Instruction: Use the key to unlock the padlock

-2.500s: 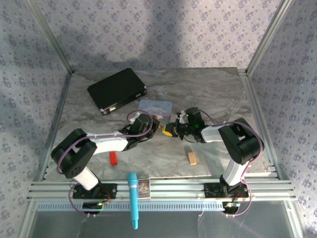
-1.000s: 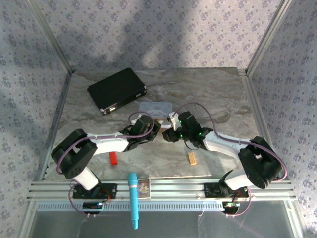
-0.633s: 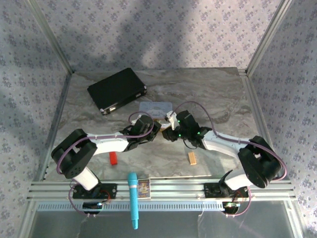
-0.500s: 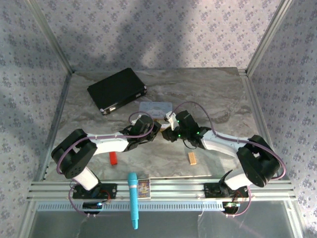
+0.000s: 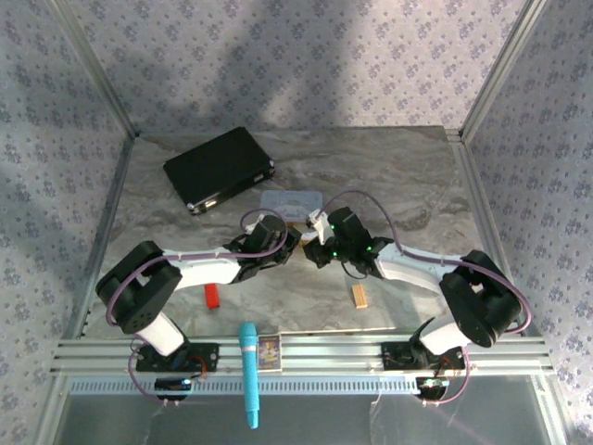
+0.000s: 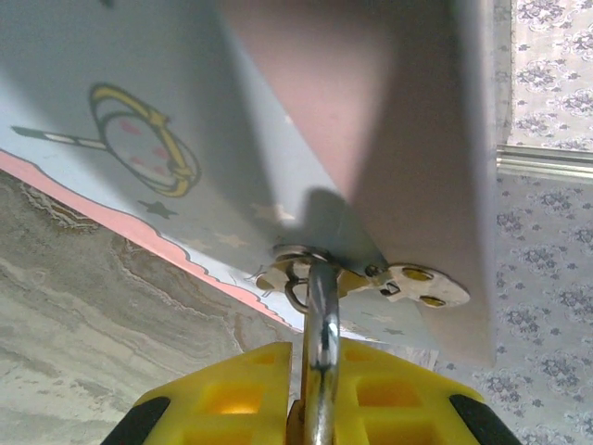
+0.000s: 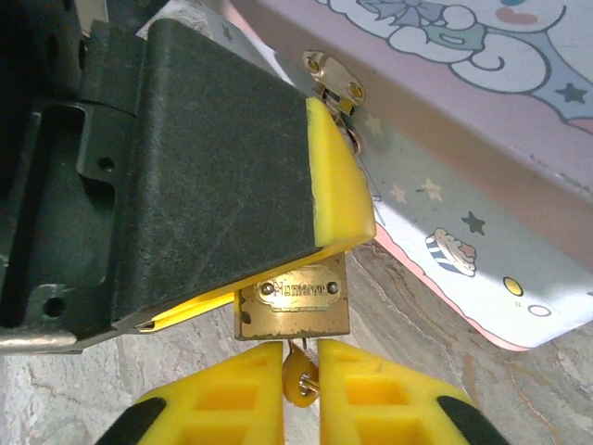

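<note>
A small brass padlock (image 7: 292,301) hangs by its metal shackle (image 6: 321,315) from the hasp (image 6: 408,278) of the pastel tin box (image 7: 463,139). My left gripper (image 6: 320,371) is shut on the padlock; one of its fingers (image 7: 213,176) covers the lock's upper part in the right wrist view. The key (image 7: 296,378) sticks out of the padlock's underside. My right gripper (image 7: 299,357) is closing on the key's round head. From above, the left gripper (image 5: 292,243) and the right gripper (image 5: 313,248) meet just in front of the tin box (image 5: 289,198).
A black case (image 5: 219,169) lies at the back left. A red block (image 5: 212,295) and an orange-tan block (image 5: 359,295) sit on the marble table nearer the front. A blue microphone (image 5: 248,371) and a small card (image 5: 269,350) rest on the front rail.
The right arm turned its gripper at the padlock, and its jaws have widened a little and are now closing on the key's head. The left arm and padlock have stayed put.
</note>
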You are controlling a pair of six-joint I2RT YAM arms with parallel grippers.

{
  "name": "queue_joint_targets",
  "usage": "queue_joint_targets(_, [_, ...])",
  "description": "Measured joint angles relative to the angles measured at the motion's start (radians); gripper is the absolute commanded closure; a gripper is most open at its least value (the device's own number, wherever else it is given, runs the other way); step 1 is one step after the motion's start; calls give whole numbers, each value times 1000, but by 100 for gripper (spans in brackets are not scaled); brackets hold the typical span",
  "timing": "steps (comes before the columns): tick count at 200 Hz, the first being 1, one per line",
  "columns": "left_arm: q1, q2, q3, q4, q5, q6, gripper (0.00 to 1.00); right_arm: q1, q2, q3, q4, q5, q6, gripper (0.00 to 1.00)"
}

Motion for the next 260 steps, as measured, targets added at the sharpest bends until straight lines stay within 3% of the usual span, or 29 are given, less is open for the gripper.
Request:
queue_joint_targets(77, [0, 0, 0, 5, 3, -10, 100, -71, 0, -55, 106, -146, 60, 97])
queue_joint_targets(117, [0, 0, 0, 13, 5, -12, 100, -108, 15, -76, 163, -224, 113, 94])
queue_joint_targets(138, [0, 0, 0, 13, 9, -18, 100, -125, 21, -92, 196, -256, 142, 84])
queue_joint_targets(186, [0, 2, 0, 24, 17, -26, 100, -101, 2, -100, 190, -177, 136, 82])
queue_joint_targets(234, [0, 11, 0, 33, 19, -31, 100, -126, 15, -116, 241, -237, 165, 97])
queue_joint_targets(260, [0, 16, 0, 37, 20, -37, 100, -159, 47, -117, 274, -316, 210, 98])
